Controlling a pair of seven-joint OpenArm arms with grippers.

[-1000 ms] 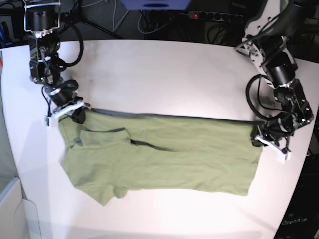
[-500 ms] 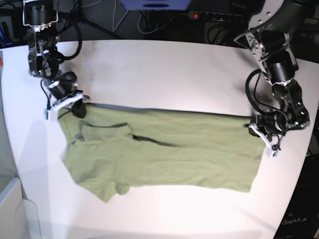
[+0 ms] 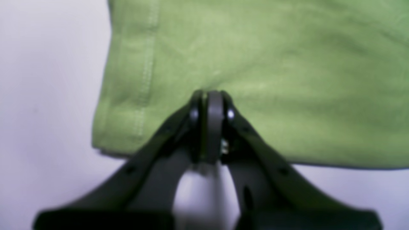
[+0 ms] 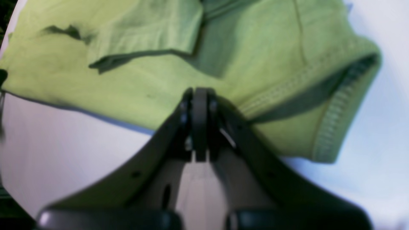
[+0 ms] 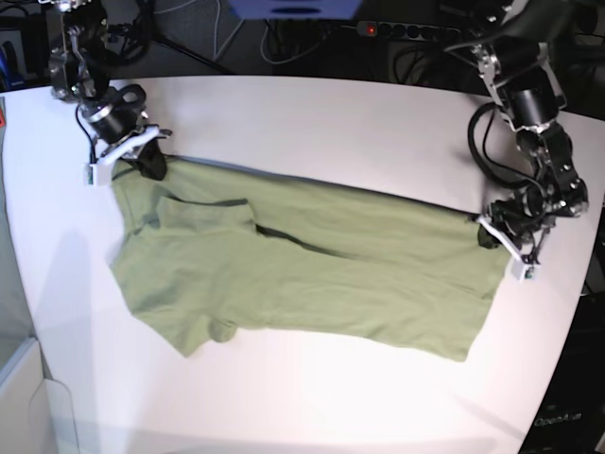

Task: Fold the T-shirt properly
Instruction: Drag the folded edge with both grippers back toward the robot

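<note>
The olive-green T-shirt [image 5: 302,279] lies spread across the white table [image 5: 312,123], folded lengthwise, with a sleeve [image 5: 203,213] turned onto its body at the left. My right gripper [image 5: 146,165] is at the shirt's far left corner. In the right wrist view it [image 4: 198,92] is shut on the cloth [image 4: 134,86] beside a stitched, ribbed edge [image 4: 329,124]. My left gripper [image 5: 487,234] is at the far right corner. In the left wrist view it [image 3: 209,95] is shut on the cloth [image 3: 271,64] near the stitched hem [image 3: 143,80].
The table's curved right edge [image 5: 577,312] runs close behind the left arm. A power strip [image 5: 406,30] and cables lie beyond the far edge. A white box [image 5: 24,397] stands off the table at the lower left.
Both grippers have moved toward the far side of the table, dragging the T-shirt's far edge with them. The whole shirt has slid back, and both grips are unchanged.
</note>
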